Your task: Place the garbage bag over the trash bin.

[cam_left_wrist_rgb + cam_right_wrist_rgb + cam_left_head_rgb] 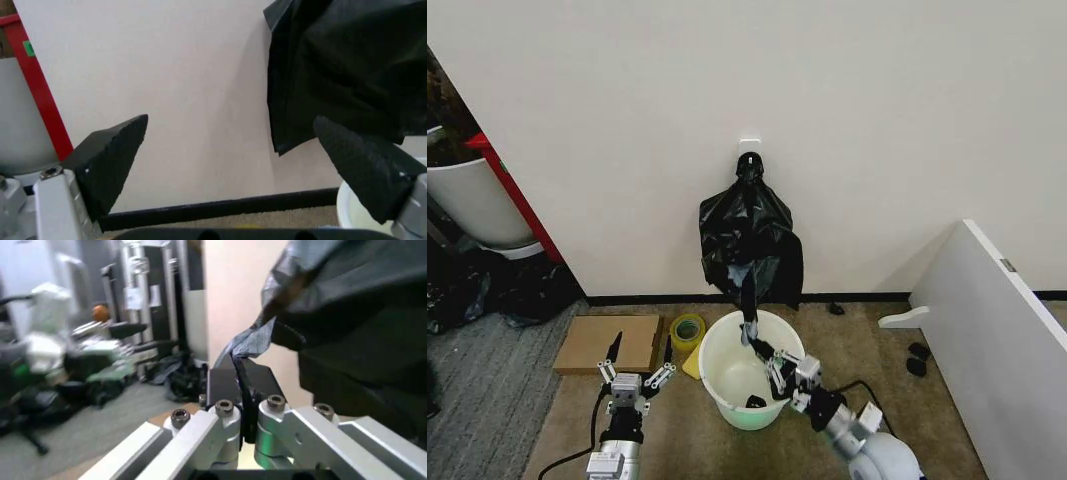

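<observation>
- Nearest the head camera, at lower left of the frame, the left gripper [637,362] hovered over the carpet with its fingers spread wide and nothing between them; in its wrist view the two dark pads [113,155] stood well apart.
- Just beyond it lay a flat cardboard box [609,342] and a roll of yellow tape [688,329], the roll close beside the trash bin [717,375].
- At lower centre, the cream-white trash bin stood open on the floor, below the bundle of black bags [749,240] hung from a wall hook.
- Right of centre, the right gripper [762,352] reached over the bin's rim, clamped on a thin drawn-out strip of the garbage bag [749,300]; its wrist view showed the fingers [223,385] pressed together on the film.
- Judging by its crinkles, the bag looked light, limp and slippery, so a pinch near the mouth edge would likely serve best.
</observation>
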Available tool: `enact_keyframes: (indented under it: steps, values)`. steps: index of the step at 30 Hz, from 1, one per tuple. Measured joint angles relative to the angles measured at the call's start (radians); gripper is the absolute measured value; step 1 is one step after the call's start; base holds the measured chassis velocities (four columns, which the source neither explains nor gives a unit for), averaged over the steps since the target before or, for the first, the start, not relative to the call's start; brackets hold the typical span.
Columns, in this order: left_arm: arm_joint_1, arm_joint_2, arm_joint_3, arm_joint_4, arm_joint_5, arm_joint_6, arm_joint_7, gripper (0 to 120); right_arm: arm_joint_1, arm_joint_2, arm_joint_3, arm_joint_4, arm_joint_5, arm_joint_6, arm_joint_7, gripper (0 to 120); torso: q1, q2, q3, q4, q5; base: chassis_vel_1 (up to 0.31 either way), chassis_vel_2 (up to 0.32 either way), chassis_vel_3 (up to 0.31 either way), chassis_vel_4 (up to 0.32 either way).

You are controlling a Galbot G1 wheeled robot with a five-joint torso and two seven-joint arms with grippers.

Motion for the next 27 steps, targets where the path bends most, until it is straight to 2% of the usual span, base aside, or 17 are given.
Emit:
enact_keyframes:
  steps: [6, 12, 27]
  values:
    - [0.007, 0.002, 0.0, -0.006, 0.002, -0.002, 0.0, 98, -0.003, -0.017, 0.022, -0.02, -0.028, 0.056, -0.074, 0, 0.0, 0.0, 0.0, 0.0, 0.0, 0.0, 0.0, 0.0, 0.0]
    - [0.013, 0.003, -0.003, -0.012, 0.004, -0.003, 0.001, 98, 0.0, -0.036, 0.059, -0.044, -0.015, 0.083, -0.206, 0, 0.0, 0.0, 0.0, 0.0, -0.0002, 0.0, 0.0, 0.0, 0.0]
    - [0.019, 0.005, 0.002, -0.023, 0.002, -0.005, 0.001, 98, 0.012, -0.052, 0.079, -0.103, -0.062, 0.148, -0.259, 0, 0.0, 0.0, 0.0, 0.0, -0.0004, 0.0, 0.0, 0.0, 0.0]
